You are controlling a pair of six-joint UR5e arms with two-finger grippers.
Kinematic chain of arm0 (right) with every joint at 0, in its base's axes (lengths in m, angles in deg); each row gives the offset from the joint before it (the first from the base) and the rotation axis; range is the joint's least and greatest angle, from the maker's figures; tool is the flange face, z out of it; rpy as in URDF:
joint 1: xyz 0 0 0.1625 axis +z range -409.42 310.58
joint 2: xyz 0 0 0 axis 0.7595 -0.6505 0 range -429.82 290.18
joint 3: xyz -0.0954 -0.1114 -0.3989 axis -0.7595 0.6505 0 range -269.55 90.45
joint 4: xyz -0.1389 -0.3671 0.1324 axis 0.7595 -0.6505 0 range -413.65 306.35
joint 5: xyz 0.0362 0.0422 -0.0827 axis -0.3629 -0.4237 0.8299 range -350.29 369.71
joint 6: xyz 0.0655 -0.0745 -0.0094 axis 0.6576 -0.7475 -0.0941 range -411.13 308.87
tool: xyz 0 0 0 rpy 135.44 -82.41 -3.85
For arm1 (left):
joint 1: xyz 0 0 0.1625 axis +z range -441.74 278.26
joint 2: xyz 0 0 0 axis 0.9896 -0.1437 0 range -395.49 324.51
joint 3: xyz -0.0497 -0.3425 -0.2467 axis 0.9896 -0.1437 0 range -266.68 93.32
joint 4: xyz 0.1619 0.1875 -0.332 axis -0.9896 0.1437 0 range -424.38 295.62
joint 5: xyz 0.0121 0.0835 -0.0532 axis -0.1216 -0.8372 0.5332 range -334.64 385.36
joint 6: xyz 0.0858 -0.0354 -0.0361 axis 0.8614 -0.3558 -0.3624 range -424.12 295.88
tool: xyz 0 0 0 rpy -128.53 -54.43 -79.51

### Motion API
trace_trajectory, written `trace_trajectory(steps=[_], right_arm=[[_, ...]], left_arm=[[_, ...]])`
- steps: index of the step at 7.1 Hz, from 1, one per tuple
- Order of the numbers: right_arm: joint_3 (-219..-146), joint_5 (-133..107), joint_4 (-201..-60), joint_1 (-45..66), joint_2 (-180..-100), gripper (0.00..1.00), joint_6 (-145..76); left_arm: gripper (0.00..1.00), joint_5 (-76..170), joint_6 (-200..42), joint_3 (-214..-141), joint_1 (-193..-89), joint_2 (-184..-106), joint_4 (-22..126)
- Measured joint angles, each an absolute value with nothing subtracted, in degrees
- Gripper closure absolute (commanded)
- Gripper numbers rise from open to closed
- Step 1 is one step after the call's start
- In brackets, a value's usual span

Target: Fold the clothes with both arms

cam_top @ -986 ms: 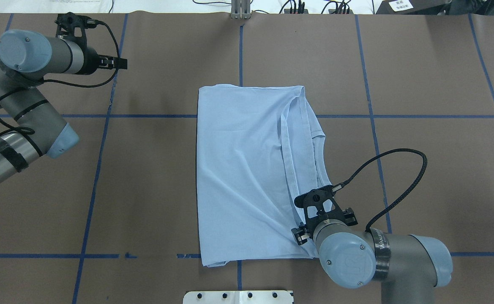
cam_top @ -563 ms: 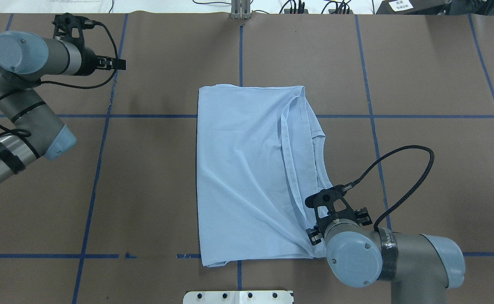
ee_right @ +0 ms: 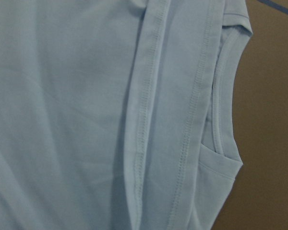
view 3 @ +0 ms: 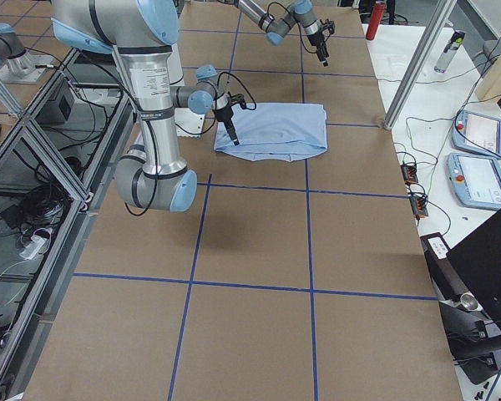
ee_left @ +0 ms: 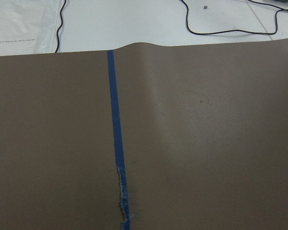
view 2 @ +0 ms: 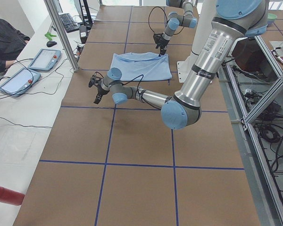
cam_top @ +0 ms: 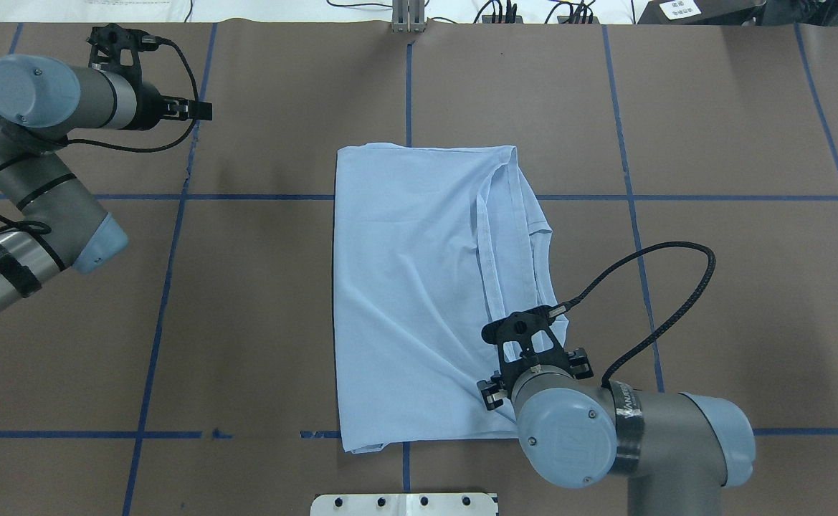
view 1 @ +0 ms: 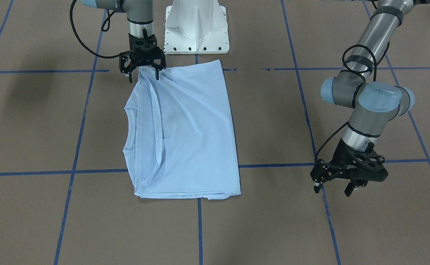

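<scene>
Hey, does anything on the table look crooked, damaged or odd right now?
The T-shirt is folded askew: its folded-over hem runs slantwise, and creases fan from the corner at the right gripper. The blue tape line in the left wrist view is torn and frayed along its edge.

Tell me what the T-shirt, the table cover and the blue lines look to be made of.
T-shirt: soft matte knit, likely cotton jersey; it creases and shows stitched hems.
Table cover: brown matte sheet, perhaps paper or vinyl; it buckles at its edge.
Blue lines: adhesive tape, frayed along part of an edge.
</scene>
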State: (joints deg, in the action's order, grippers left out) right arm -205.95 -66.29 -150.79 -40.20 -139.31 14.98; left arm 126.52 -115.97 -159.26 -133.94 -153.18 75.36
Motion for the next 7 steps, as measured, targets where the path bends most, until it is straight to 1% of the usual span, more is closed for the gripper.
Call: trace_trajectory(steps=[1, 5, 6, 7], right_arm=[[-204.8, -66.3, -150.7, -40.2, -137.9, 0.67, 15.6], [-202.6, -66.3, -150.7, -40.2, -137.3, 0.68, 16.1], [-202.4, -66.3, -150.7, -40.2, -137.4, 0.70, 16.1], [-202.3, -66.3, -150.7, -40.2, -137.5, 0.89, 16.1]], left_arm=[[0.00, 126.5, -116.0, -159.3, -133.9, -153.2, 75.4], [0.00, 126.5, -116.0, -159.3, -133.9, -153.2, 75.4], [0.00, 126.5, -116.0, -159.3, -133.9, -153.2, 75.4], [0.00, 126.5, -116.0, -159.3, -133.9, -153.2, 75.4]])
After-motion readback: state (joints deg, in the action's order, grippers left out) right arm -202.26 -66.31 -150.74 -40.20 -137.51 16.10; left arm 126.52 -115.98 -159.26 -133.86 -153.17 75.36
